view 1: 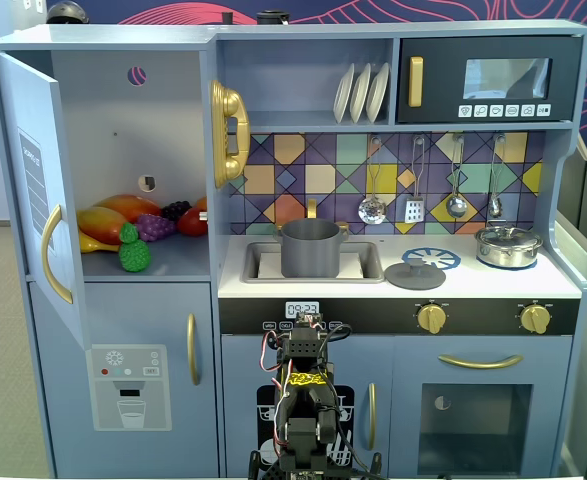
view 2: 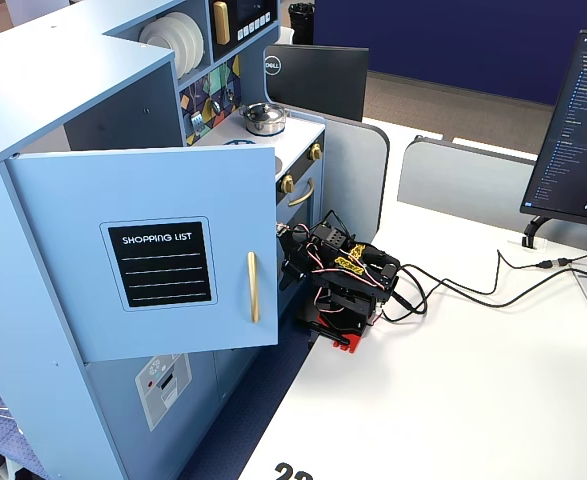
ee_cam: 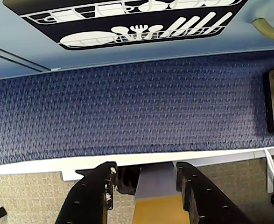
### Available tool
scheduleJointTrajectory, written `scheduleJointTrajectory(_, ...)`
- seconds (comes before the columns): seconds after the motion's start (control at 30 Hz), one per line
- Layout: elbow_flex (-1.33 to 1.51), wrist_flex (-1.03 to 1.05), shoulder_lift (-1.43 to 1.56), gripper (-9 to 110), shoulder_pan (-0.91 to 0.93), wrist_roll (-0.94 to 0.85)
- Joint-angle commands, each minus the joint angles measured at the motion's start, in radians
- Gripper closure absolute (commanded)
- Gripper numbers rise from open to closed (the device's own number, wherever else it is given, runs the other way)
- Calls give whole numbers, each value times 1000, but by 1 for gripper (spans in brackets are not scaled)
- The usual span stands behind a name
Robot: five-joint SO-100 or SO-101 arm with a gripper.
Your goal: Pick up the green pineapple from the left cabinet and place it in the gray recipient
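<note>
The green pineapple (view 1: pixel 133 250) stands at the front of the shelf in the left cabinet (view 1: pixel 113 110), whose door (view 1: pixel 31 190) is swung wide open. The gray recipient (view 1: pixel 310 249) sits in the sink, to the right of the cabinet. My arm (view 1: pixel 303 400) is folded low in front of the kitchen's lower doors, far below both. In the wrist view my gripper (ee_cam: pixel 145 170) is open and empty, facing blue carpet and the kitchen's base. In the side fixed view the open door (view 2: pixel 143 250) hides the pineapple, and the arm (view 2: pixel 348 280) rests at the table edge.
Purple grapes (view 1: pixel 155 225), an orange-yellow fruit (view 1: pixel 113 214) and a red fruit (view 1: pixel 195 221) lie behind the pineapple. A gray lid (view 1: pixel 414 274) and a silver lidded pot (view 1: pixel 508 245) sit on the counter. A monitor (view 2: pixel 573 130) and cables (view 2: pixel 473 290) are on the white table.
</note>
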Motion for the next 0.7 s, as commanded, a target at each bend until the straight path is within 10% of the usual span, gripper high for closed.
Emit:
scheduleJointTrajectory(0.0,20,163,-6,101,-2,57)
scheduleJointTrajectory(0.67,-2,-97,-9,101,-206,-35)
